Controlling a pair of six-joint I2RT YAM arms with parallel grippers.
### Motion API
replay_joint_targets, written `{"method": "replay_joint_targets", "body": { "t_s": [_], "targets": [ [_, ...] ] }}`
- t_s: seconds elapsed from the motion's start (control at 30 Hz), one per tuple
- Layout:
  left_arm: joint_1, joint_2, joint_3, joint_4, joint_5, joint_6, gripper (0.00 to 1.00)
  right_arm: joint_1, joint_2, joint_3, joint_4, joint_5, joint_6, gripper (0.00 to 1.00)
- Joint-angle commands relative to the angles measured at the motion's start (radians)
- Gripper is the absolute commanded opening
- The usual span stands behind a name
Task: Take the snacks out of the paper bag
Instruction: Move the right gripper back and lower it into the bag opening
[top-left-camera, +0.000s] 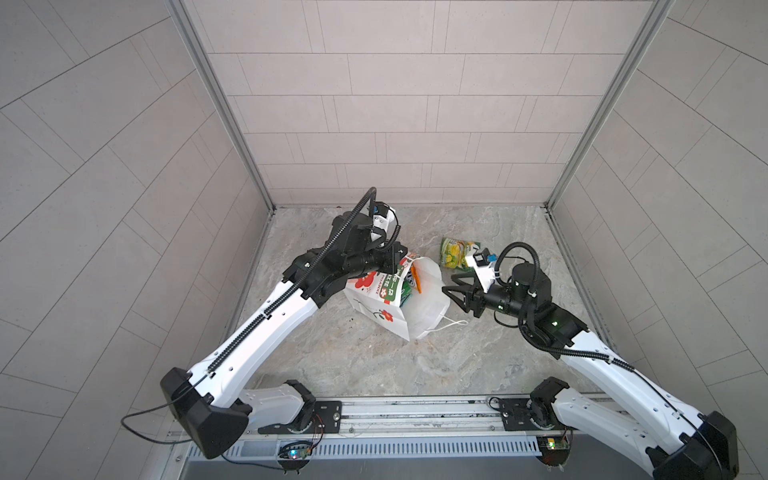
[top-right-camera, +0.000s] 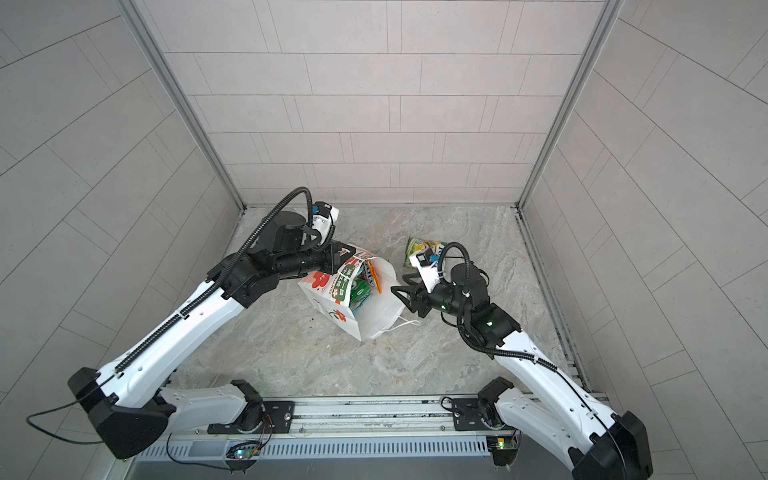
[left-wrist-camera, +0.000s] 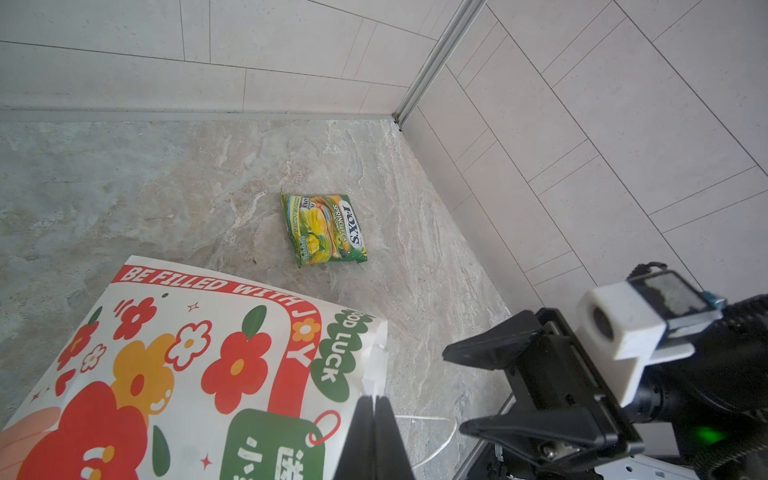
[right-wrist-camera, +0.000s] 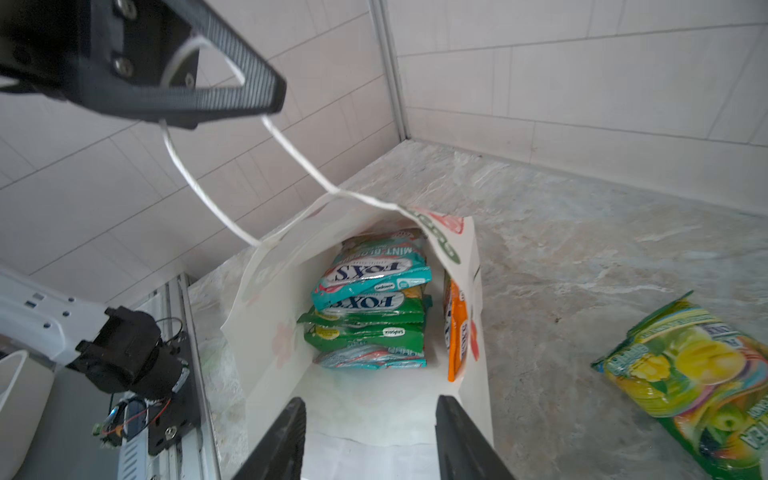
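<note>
Clamps the left gripper (right-wrist-camera: 266, 102) shut on the bag's upper handle (right-wrist-camera: 189, 180), with the white cord caught between pressed-together fingers and the top lip of the mouth hanging from it. In the left wrist view, fingertips (left-wrist-camera: 361, 440) flat against each other, just off the flowered side of the bag (left-wrist-camera: 187, 353).

Holds the right gripper (right-wrist-camera: 370, 401) empty, jaws apart, at the rim of the mouth and pointed into the opening. Whether touching the paper, cannot tell.

In both top views, bag (top-left-camera: 374, 320) (top-right-camera: 332, 309) tipped over on the table (top-left-camera: 353, 374), mouth toward the right gripper (top-left-camera: 449, 283), with the second handle (top-left-camera: 455, 323) loose on the surface.

Inside, at the far end, a stack (right-wrist-camera: 370, 316) of teal and green pouches lying flat, with an orange pouch (right-wrist-camera: 457, 328) on edge against the side wall beside it.

Outside, one green-yellow pouch (right-wrist-camera: 685, 374) flat on the table, apart from the bag and near the right arm's wrist.
</note>
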Motion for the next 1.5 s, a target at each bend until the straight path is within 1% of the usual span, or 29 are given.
{"method": "replay_joint_targets", "body": {
  "t_s": [0.0, 0.27, 0.5, 0.73, 0.9, 1.13, 1.23, 1.47],
  "targets": [
    [-0.004, -0.032, 0.001, 0.029, 0.0, 0.002, 0.0, 0.059, 0.033, -0.014, -0.005, 0.027, -0.051, 0.51],
    [-0.004, -0.038, 0.003, 0.029, 0.005, -0.002, 0.0, 0.166, 0.172, 0.013, -0.015, 0.133, -0.116, 0.51],
    [-0.004, -0.037, 0.008, 0.029, 0.015, -0.006, 0.0, 0.207, 0.299, 0.053, -0.008, 0.213, -0.146, 0.5],
    [-0.004, -0.037, 0.006, 0.029, 0.023, -0.008, 0.0, 0.23, 0.421, 0.119, 0.012, 0.357, -0.132, 0.47],
    [-0.004, -0.034, 0.006, 0.03, 0.033, -0.006, 0.0, 0.26, 0.493, 0.169, 0.025, 0.501, -0.122, 0.46],
    [-0.004, -0.034, 0.017, 0.012, 0.047, 0.002, 0.0, 0.302, 0.543, 0.191, 0.066, 0.722, -0.074, 0.46],
    [-0.005, -0.034, 0.017, 0.01, 0.053, 0.002, 0.0, 0.304, 0.564, 0.197, 0.082, 0.779, -0.031, 0.46],
    [-0.004, -0.028, 0.023, 0.006, 0.064, 0.0, 0.0, 0.304, 0.619, 0.212, 0.13, 0.854, 0.056, 0.46]
  ]
}}
